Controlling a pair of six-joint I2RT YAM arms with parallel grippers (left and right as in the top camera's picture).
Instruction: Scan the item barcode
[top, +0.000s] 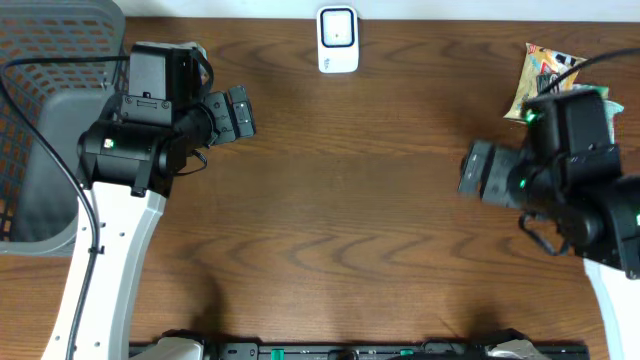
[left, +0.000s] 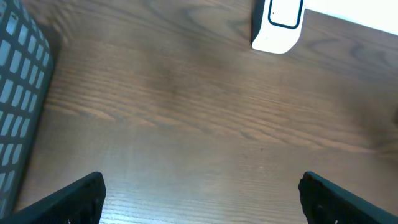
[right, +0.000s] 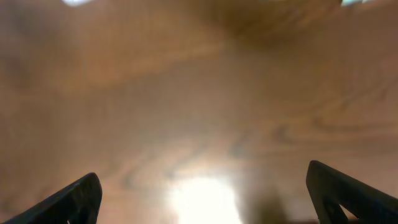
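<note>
The item, a colourful snack packet (top: 543, 68), lies at the table's far right, its near end hidden behind my right arm; no barcode shows on it. A white scanner (top: 338, 40) stands at the back middle and shows again at the top of the left wrist view as the scanner (left: 278, 25). My left gripper (top: 240, 112) points right over bare wood, open and empty (left: 200, 186). My right gripper (top: 470, 168) points left, well clear of the packet. It is open (right: 202, 177) with only blurred wood between its fingers.
A grey mesh basket (top: 45, 120) fills the far left of the table, and its wall (left: 18, 106) shows beside my left gripper. Bare wooden tabletop (top: 350, 200) lies between the two grippers.
</note>
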